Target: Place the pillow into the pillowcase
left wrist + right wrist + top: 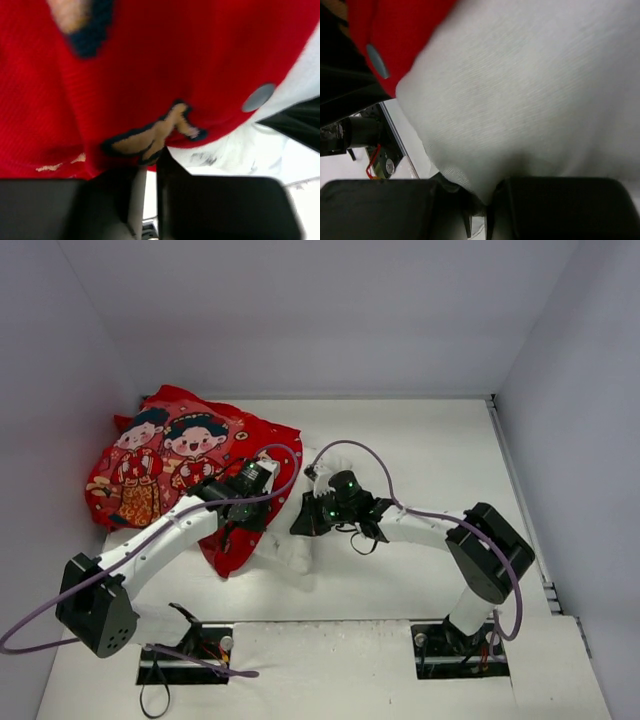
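Note:
The red pillowcase (160, 465) with two cartoon figures lies crumpled at the table's left. The white pillow (290, 552) pokes out from under its right edge. My left gripper (258, 502) sits at that edge. In the left wrist view its jaws (152, 162) stand nearly together, pinching the hem of the red pillowcase (150, 65), with the white pillow (235, 150) just behind. My right gripper (308, 518) meets the pillow from the right. In the right wrist view it (487, 192) is shut on a fold of the pillow (535, 90), beside the pillowcase (400, 35).
White walls close in the table (420, 440) on three sides. A grey snap button (258, 97) sits on the pillowcase hem. The two wrists are close together, with purple cables (370, 455) looping over them. Both arm bases stand at the near edge.

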